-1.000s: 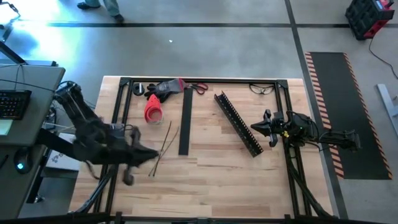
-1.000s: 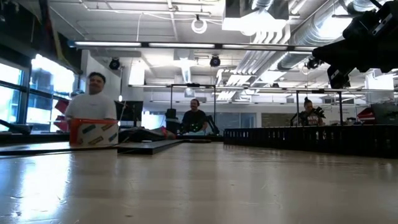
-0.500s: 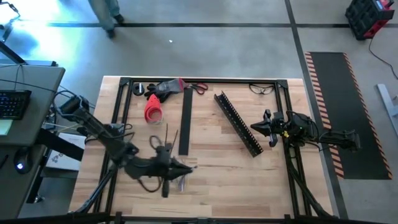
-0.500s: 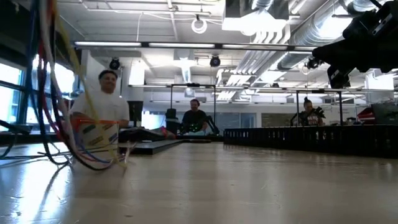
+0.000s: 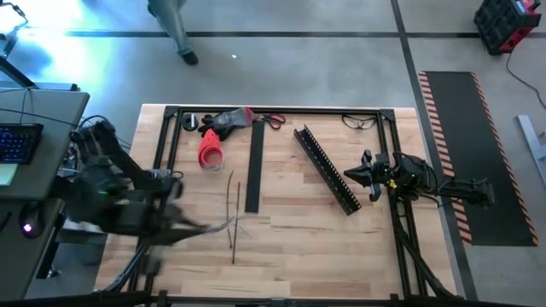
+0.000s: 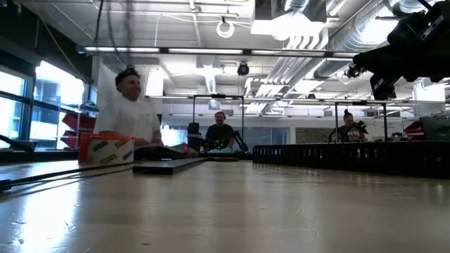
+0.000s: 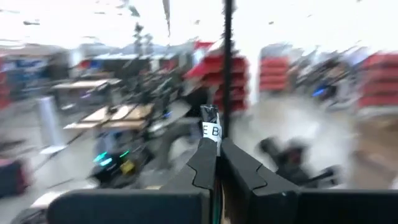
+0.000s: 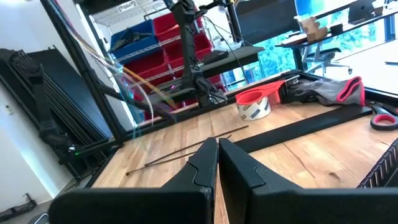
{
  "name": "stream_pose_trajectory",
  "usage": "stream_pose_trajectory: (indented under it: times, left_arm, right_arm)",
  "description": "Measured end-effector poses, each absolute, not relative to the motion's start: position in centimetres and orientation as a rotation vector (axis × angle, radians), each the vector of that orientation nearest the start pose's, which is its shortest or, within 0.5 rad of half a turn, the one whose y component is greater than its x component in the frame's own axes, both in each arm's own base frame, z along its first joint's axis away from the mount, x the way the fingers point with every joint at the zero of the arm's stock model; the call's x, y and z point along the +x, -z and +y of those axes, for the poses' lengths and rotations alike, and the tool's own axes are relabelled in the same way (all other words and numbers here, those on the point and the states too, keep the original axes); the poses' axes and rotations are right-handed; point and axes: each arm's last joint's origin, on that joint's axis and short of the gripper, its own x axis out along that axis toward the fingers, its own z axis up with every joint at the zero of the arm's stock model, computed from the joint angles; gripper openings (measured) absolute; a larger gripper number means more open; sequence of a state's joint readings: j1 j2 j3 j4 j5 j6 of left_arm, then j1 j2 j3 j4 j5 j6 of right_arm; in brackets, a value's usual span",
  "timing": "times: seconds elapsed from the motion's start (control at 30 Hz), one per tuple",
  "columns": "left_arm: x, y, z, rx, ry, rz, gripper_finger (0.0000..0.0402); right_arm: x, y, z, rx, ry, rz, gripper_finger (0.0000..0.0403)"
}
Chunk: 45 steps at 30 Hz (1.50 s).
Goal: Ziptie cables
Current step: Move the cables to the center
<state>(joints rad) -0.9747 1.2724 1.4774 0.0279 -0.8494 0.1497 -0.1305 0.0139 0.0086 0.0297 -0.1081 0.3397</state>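
My left gripper (image 5: 203,228) is raised over the table's near left part and is shut on the cables (image 8: 132,82). They are a bunch of thin coloured wires with a white printed label (image 7: 210,129) at the fingers. A few strands (image 6: 105,35) cross the top left of the low view. Two thin dark ties (image 5: 233,213) lie flat on the wood just past the gripper. My right gripper (image 5: 363,175) is shut, holds nothing, and hovers level at the table's right side. My left gripper pinches the cables between its two fingers at the white-labelled stretch (image 7: 211,138). The fingers point about level, toward the table's right. Past the fingertips the strands (image 7: 227,62) run on out of the wrist view. Blur hides how many wires lie in the pinch.
A black slotted channel (image 5: 328,170) lies slanted right of centre, and a flat black strip (image 5: 253,166) lies beside the ties. At the far edge are a red tape roll (image 5: 210,152), gloves (image 5: 226,121), scissors (image 5: 273,121) and safety glasses (image 5: 358,121). People stand beyond the table.
My left gripper swung out toward the table's middle, then drew back toward the left edge and rose, staying shut. The cables looped down onto the tabletop half a second ago; now they are lifted, with only thin strands high in the low view. The two ties lie turned.
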Motion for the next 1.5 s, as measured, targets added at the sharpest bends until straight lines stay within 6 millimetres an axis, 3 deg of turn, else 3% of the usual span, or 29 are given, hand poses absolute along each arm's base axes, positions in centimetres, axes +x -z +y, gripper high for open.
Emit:
stream_pose_trajectory:
  times: [0.17, 0.3, 0.47, 0.57, 0.77, 0.93, 1.17, 1.33, 1.5]
  left_arm:
    - [12.9, -50.0, -21.9, -0.112, 0.203, -0.15, 0.0]
    - [11.0, -50.4, -23.0, -0.181, 0.083, -0.1, 0.0]
    - [11.3, -48.8, -23.2, -0.193, -0.06, -0.031, 0.0]
    - [13.5, -45.7, -22.6, -0.148, -0.141, 0.038, 0.0]
    - [20.5, -35.2, -20.8, -0.086, -0.22, 0.27, 0.0]
    - [26.5, -28.4, -20.5, -0.112, -0.049, 0.284, 0.0]
    - [33.9, -23.6, -19.5, -0.07, 0.221, 0.102, 0.0]
    - [38.2, -20.1, -15.5, -0.045, 0.357, 0.094, 0.0]
    - [41.6, -18.9, -11.5, -0.052, 0.378, 0.134, 0.0]
  right_arm:
    - [9.7, -16.8, -1.0, 0.337, 0.018, -0.027, 0.0]
    - [9.7, -16.8, -1.0, 0.337, 0.018, -0.028, 0.0]
    - [9.7, -16.8, -1.0, 0.337, 0.018, -0.028, 0.0]
    - [9.7, -16.8, -1.0, 0.337, 0.018, -0.028, 0.0]
    - [9.7, -16.8, -1.0, 0.337, 0.018, -0.027, 0.0]
    - [9.7, -16.8, -1.0, 0.337, 0.018, -0.028, 0.0]
    - [9.7, -16.8, -1.0, 0.337, 0.018, -0.028, 0.0]
    - [9.7, -16.8, -1.0, 0.337, 0.018, -0.028, 0.0]
    - [9.7, -16.8, -1.0, 0.337, 0.018, -0.027, 0.0]
